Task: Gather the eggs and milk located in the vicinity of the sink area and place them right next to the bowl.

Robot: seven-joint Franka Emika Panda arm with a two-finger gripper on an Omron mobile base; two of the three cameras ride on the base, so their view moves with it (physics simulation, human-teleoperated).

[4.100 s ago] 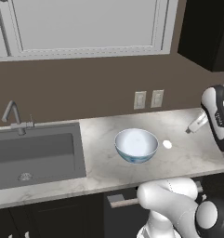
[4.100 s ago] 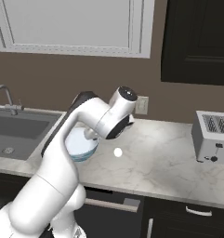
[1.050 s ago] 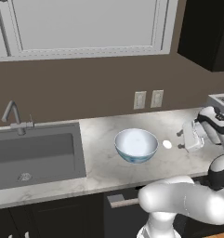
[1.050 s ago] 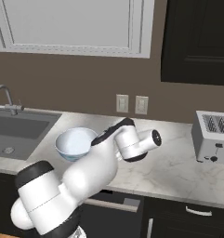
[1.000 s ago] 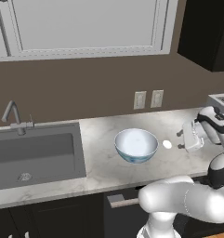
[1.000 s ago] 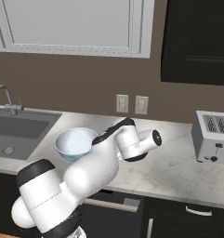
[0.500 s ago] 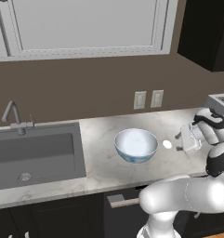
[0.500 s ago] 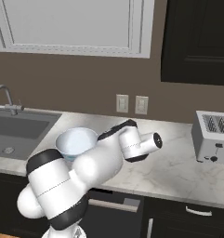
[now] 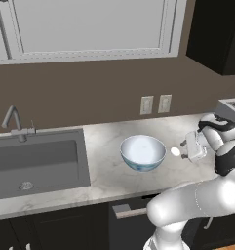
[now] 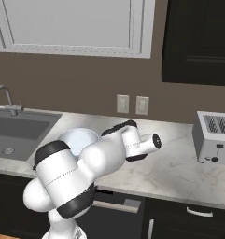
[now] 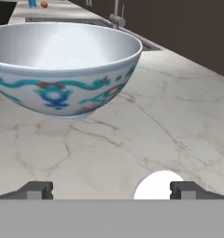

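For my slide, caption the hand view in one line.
Open gripper low over the marble counter, a white egg by its right fingertip, the blue-patterned bowl just ahead.

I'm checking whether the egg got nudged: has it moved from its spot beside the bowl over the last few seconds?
No. In the left base view the egg lies just right of the bowl, as before.

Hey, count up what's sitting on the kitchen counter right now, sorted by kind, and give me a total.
Bowl: 1
Eggs: 2, one on the counter beside the bowl, one beyond the sink
Toaster: 1
Milk carton: 1
Total: 5
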